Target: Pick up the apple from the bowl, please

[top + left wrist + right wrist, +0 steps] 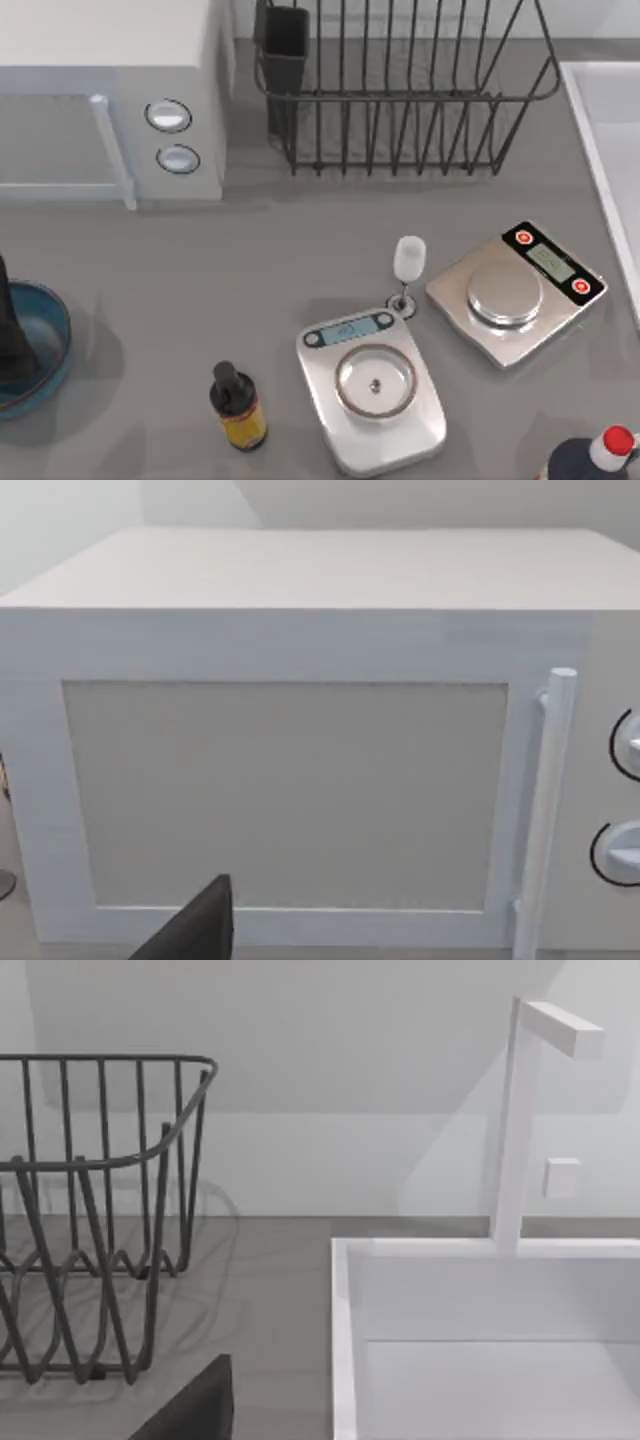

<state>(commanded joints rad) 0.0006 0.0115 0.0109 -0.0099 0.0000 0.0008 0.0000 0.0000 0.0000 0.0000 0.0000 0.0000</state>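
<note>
- On your far left in the top view sits the shallow round blue-teal bowl with a darker rim (48, 340), cut off by the edge of the view.
- A dark part of the left arm (12, 335) stands over the bowl and hides part of its inside; you cannot tell from here where the small red apple lies.
- The left gripper's state cannot be told: the left wrist view gives you just a dark finger tip (195, 928) low in front of the white box-shaped microwave oven (300, 780).
- That microwave stands at the back left of the grey worktop (200, 290), its two round dials (168, 116) facing the top view.
- The right gripper cannot be judged either; its wrist view shows a dark finger tip (195, 1408), the dark wire dish rack (90, 1220) and the white sink basin (480, 1340) with its white angular tap (520, 1120).
- In the middle front you have a rounded silver kitchen scale with a ring pan (372, 388), and beside it on the right a square silver scale with red buttons (515, 292).
- A small white cup-shaped piece (409, 258) stands between the two scales.
- A small amber dropper bottle with a black cap (237, 405) stands left of the rounded scale.
- A dark bottle with a red cap (600, 455) sits at the front right corner.
</note>
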